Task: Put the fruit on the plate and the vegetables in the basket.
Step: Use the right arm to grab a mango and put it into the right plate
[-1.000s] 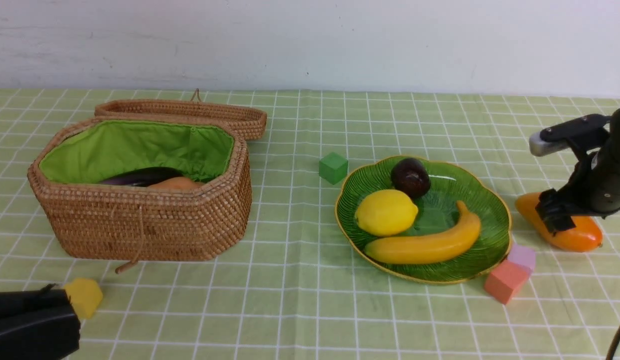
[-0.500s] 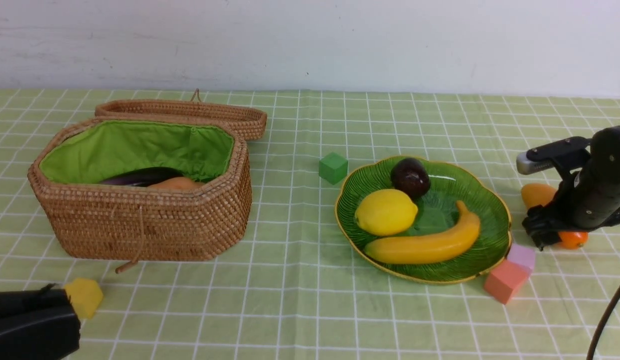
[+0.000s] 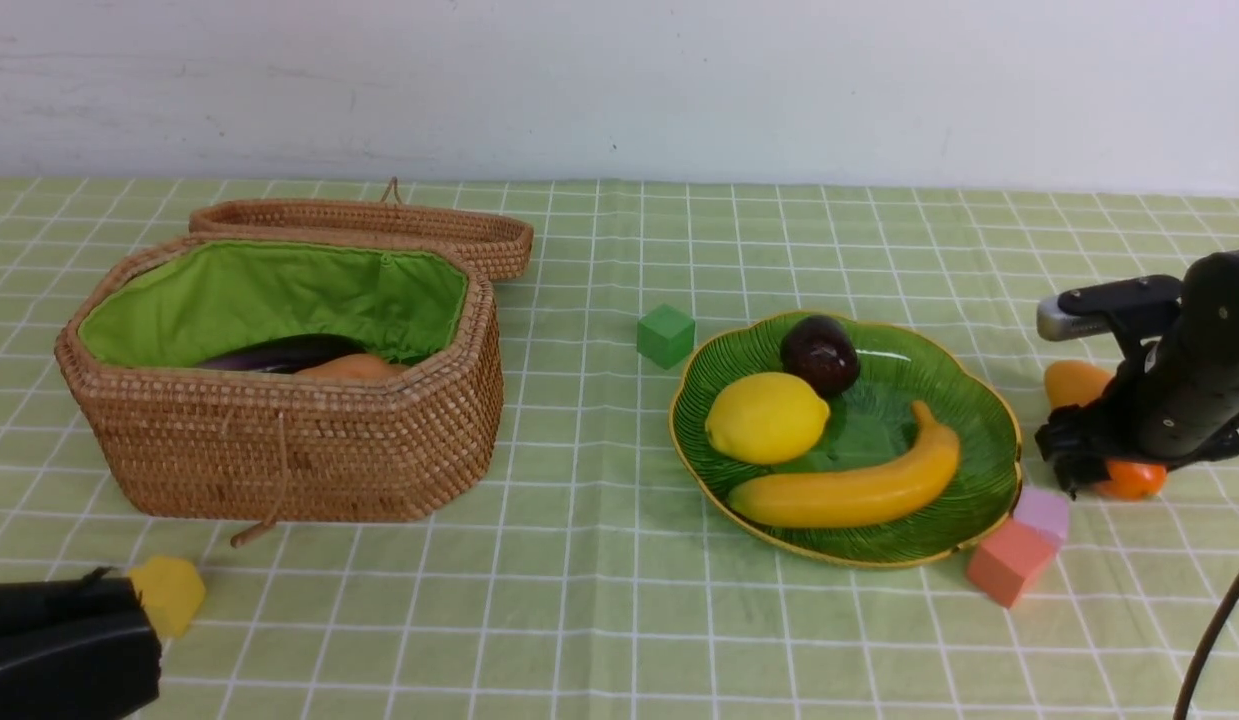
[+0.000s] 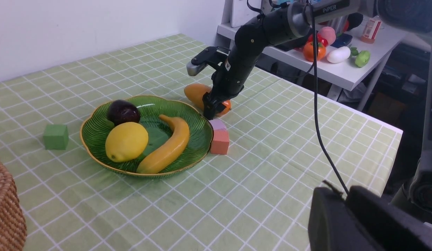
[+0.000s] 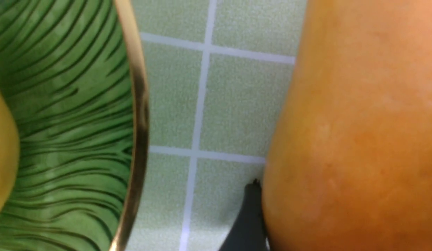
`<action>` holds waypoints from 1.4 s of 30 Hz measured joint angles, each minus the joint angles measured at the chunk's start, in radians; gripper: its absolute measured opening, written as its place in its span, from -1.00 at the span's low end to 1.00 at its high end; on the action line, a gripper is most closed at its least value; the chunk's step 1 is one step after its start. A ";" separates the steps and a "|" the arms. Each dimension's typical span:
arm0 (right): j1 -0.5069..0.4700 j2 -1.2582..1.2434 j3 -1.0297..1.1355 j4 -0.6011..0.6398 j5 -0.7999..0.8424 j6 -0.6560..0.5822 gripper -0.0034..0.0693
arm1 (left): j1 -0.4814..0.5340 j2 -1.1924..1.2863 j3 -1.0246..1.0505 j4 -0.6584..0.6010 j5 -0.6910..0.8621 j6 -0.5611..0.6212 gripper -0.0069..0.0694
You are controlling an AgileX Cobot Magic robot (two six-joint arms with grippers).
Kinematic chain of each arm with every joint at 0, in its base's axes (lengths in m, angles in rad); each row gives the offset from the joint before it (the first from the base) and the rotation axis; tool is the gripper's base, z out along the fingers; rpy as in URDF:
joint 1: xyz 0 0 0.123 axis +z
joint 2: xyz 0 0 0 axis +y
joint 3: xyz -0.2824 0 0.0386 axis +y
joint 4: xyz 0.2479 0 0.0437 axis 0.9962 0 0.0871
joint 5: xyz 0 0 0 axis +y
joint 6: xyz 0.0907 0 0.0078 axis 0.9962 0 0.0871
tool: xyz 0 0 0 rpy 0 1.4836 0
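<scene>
Last fruit out is the mango (image 3: 1077, 383), lying on the worktop at the right edge of the front view, just beside the plate (image 3: 999, 440). Its long axis runs diagonally, from upper left to lower right. The right gripper (image 3: 1079, 465) sits over its middle, fingers spread wide, straddling it, just closed on it I'd say. The left gripper (image 3: 69, 640) is parked lower left, shut, empty.

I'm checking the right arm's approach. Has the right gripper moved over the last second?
Yes. The right gripper has dropped and shifted left, closer to the green glass plate's rim.
</scene>
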 joint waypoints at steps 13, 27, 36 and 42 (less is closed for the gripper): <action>0.000 -0.019 -0.002 0.034 0.105 0.014 0.74 | 0.000 0.000 0.000 0.000 0.008 0.000 -0.66; 0.000 -0.088 0.001 0.046 0.115 0.038 0.65 | 0.000 0.000 0.000 0.001 0.007 0.000 -0.64; 0.000 -0.088 0.001 0.087 0.194 0.086 0.77 | 0.000 0.000 0.000 0.001 0.007 0.000 -0.63; 0.000 -0.090 0.001 0.094 0.237 0.093 0.79 | 0.000 0.000 0.000 0.001 0.004 0.000 -0.63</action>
